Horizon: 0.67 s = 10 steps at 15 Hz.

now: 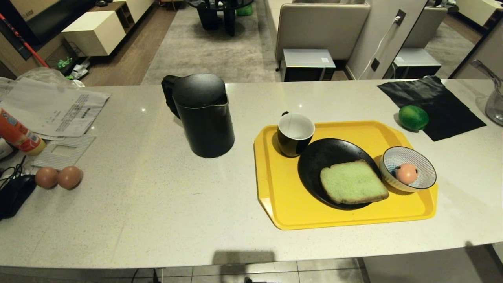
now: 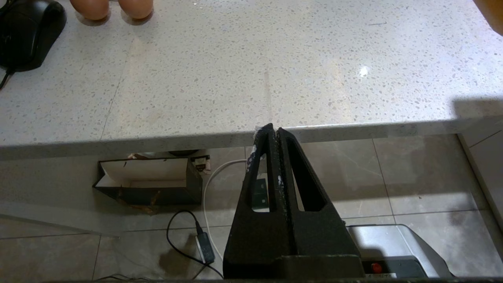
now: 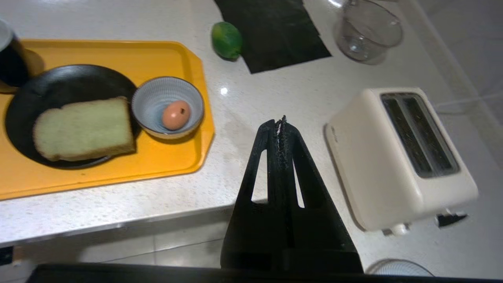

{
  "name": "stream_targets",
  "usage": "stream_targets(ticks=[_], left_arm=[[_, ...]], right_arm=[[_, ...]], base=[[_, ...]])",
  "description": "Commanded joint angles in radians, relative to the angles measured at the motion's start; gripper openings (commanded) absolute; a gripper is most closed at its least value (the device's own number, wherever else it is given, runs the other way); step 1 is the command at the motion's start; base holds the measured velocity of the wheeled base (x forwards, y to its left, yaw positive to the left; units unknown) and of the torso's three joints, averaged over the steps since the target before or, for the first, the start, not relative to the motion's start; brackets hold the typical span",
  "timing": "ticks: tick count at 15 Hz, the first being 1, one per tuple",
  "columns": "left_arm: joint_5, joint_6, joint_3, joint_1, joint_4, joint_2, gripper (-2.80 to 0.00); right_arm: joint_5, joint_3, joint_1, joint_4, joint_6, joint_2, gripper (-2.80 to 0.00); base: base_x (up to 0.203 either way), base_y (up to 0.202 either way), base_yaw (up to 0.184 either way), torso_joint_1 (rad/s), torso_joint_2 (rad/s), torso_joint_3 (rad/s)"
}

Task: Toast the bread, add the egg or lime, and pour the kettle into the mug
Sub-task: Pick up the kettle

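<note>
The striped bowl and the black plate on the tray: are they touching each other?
Cannot tell. In the right wrist view the striped bowl overlaps the black plate rim, and the head view shows the same overlap; neither shows contact or gap plainly.

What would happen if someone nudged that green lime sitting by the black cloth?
The lime looks round and rests on the flat counter at the edge of the black cloth, so a nudge would probably send it rolling. Its skin appears glossy, so it may slip in a pinch. It seems firm, unlikely to squash.
</note>
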Motion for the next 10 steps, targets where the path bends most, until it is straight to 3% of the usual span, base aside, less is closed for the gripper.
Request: stream_targets(ticks=[1,4,6,10], left_arm=[[0.000,0.000,0.000,0.000,0.000,0.001,-2.80],[0.000,0.000,0.000,0.000,0.000,0.001,-2.80],[0.000,0.000,0.000,0.000,0.000,0.001,-2.80],[0.000,0.000,0.000,0.000,0.000,0.001,-2.80]], right_arm=[[-0.025,0.085,0.000,0.003,-0.003,-0.136,-2.80],[-0.021,0.227,-0.003,0.003,0.029,-0.240,-2.80],[0.057,0.272,-0.014,0.006,0.133,-0.274,-2.80],[0.164,0.403,-0.042,0.023,0.143,-0.424,-2.80]], base=[[0.000,0.000,0.000,0.000,0.00,0.000],[0.000,0.000,0.000,0.000,0.00,0.000],[0.000,0.000,0.000,0.000,0.00,0.000],[0.000,0.000,0.000,0.000,0.00,0.000]])
